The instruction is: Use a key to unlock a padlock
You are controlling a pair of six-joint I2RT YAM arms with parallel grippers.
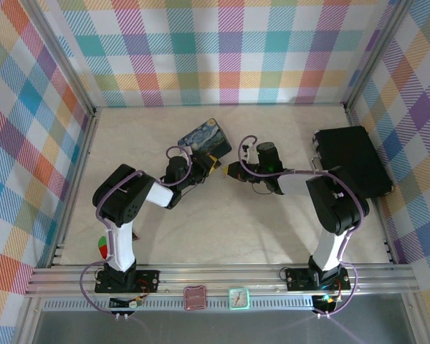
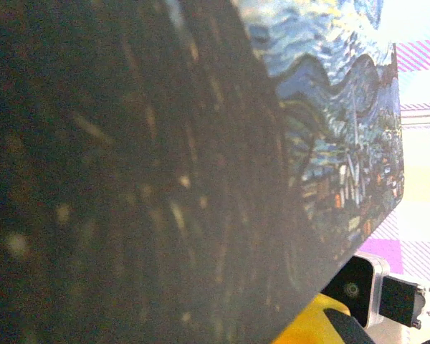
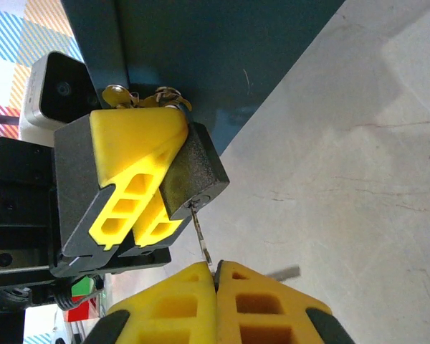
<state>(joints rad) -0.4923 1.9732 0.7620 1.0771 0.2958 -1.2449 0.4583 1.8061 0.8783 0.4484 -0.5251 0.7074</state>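
– beside the near corner of the starry-night tin [image 1: 204, 141], mid-table, is where i've got both arms meeting. left gripper [image 1: 209, 166] and right gripper [image 1: 233, 170] are nose to nose, nearly touching.
– where's the padlock?
– on the right wrist view the padlock [image 3: 195, 172] sits clamped between the left gripper's yellow fingers [image 3: 132, 154]. it has a dark, grainy body, tilted, with its keyhole face turned toward my right gripper.
– and the key?
– the key [image 3: 201, 236] is pinched in the right gripper's jaws, which are pressed almost together around its head. the thin blade runs up to the padlock's bottom face and its tip meets the keyhole. how deep it sits i can't tell.
– anything else close by?
– some small metal loops [image 3: 147, 97] are bunched at the padlock's far end, against the tin's blue side. on the left wrist view i see the tin's painted lid past a dark blur right up at the lens. the black case [image 1: 351, 161] lies well apart by the right wall, and a red and green piece [image 1: 102, 247] sits beside the left arm's base.
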